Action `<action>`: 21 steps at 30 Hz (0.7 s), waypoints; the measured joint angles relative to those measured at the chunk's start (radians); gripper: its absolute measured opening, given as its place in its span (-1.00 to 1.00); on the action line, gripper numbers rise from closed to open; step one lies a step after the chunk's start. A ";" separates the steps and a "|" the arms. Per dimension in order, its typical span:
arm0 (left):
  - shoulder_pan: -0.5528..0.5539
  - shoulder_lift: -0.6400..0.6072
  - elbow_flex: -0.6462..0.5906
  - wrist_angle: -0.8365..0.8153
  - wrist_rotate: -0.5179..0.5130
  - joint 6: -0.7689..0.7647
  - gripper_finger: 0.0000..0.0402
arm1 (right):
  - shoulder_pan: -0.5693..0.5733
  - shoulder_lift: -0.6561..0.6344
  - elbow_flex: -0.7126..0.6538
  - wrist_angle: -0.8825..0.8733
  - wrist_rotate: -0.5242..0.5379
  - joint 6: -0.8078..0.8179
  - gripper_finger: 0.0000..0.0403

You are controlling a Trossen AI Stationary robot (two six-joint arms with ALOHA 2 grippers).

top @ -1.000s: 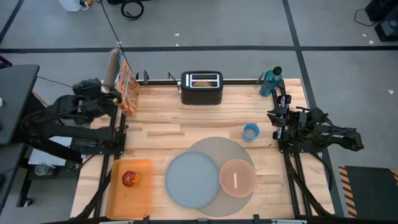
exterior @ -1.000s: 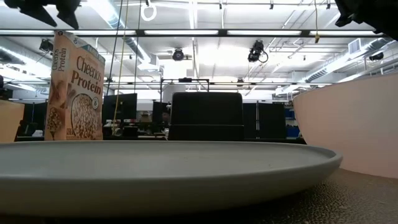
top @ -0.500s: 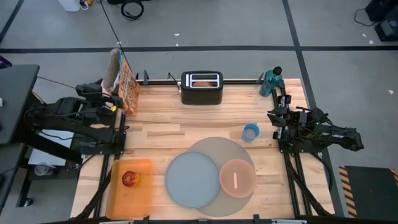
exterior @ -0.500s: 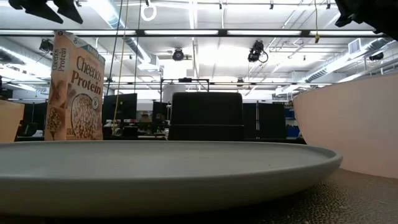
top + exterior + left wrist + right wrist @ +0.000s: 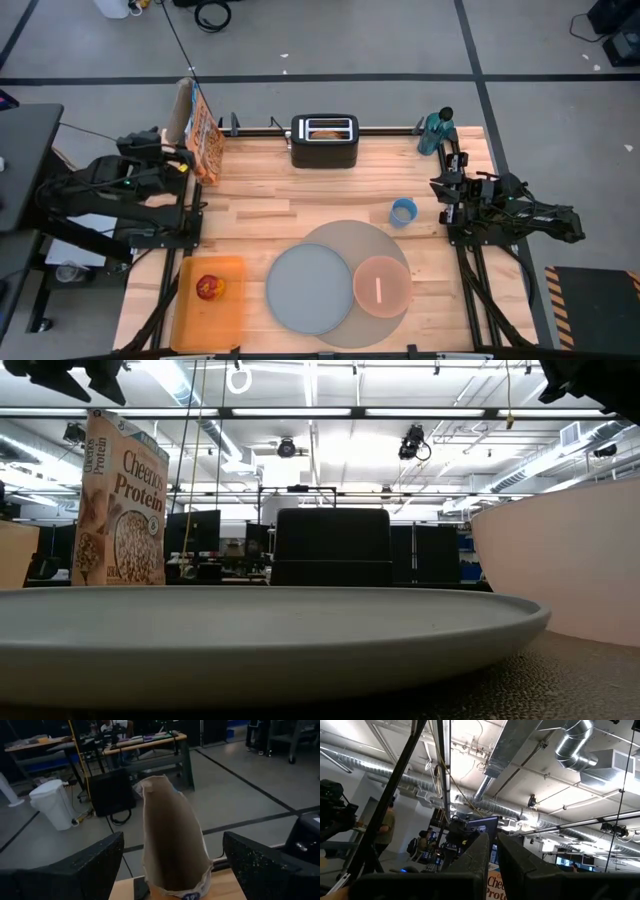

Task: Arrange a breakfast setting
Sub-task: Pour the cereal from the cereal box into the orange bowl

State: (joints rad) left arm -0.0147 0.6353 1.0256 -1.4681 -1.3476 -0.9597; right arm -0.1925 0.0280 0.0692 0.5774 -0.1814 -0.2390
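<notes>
Between my left claw's [image 5: 167,865] wide-open, empty fingers stands the cereal box [image 5: 204,137], at the table's back left corner. Well off toward the table's front, the bowl [image 5: 382,286] holds the spoon [image 5: 378,289], beside the plate [image 5: 310,289] on the placemat [image 5: 350,238].

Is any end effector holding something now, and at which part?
No. The left end effector is open around the cereal box; the right end effector is empty.

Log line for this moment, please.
left gripper: open, straddling cereal box top | right gripper: near shut, empty, parked at right edge | apple: on orange board
</notes>
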 joint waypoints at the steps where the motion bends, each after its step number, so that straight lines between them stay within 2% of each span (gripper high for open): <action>1: 0.005 0.000 0.000 0.009 0.000 0.008 0.73 | 0.000 0.000 0.000 0.000 0.000 -0.001 -0.77; 4: 0.019 0.000 0.001 0.025 0.029 0.015 0.73 | 0.000 0.000 0.000 0.004 0.000 -0.005 -0.77; 8: 0.042 -0.001 0.009 0.027 0.124 0.052 0.73 | 0.000 0.000 0.000 0.006 0.000 -0.006 -0.77; 16: 0.136 0.006 0.009 0.035 0.180 0.085 0.75 | 0.000 0.000 0.000 0.004 0.000 -0.007 -0.77; 21: 0.144 0.006 0.009 0.176 0.215 0.200 0.75 | 0.000 0.000 0.000 -0.002 -0.003 -0.007 -0.77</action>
State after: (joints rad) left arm 0.1291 0.6415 1.0348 -1.2918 -1.1323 -0.7596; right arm -0.1925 0.0278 0.0692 0.5752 -0.1843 -0.2459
